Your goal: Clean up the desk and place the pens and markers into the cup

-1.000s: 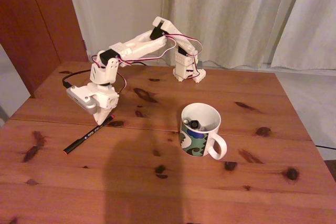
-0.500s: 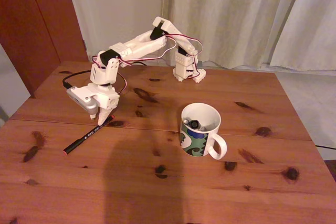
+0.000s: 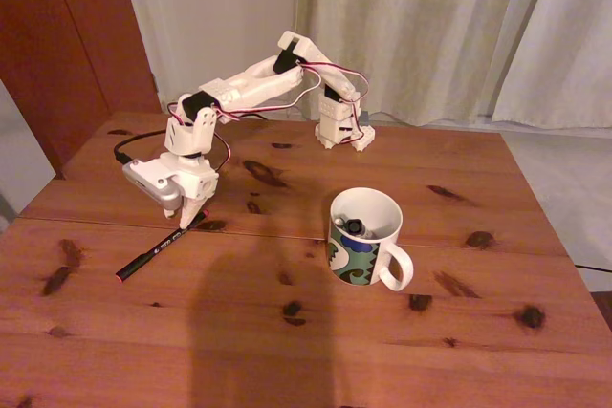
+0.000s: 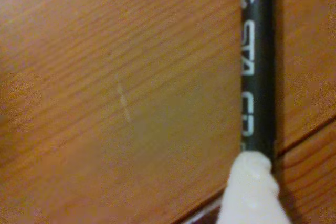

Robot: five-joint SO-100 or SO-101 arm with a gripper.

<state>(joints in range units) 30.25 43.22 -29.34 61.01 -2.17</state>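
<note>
Black pen [image 3: 159, 249] lies on desk [image 3: 287, 351] under claw [image 3: 194, 217], whose spread is unclear.

One slim black pen with red tips [image 3: 161, 247] and pale lettering on its barrel [image 4: 257, 72] lies flat on the one reddish-brown pine tabletop [image 3: 287, 332], its upper end directly beneath the jaws of the single white two-finger gripper [image 3: 190, 220]. One white ceramic mug with a handle and a blue, green and black pattern [image 3: 366, 238] stands well to the right of the jaws in the fixed view. Inside the mug, dark ends of other sticks show, too blurred to count.
</note>
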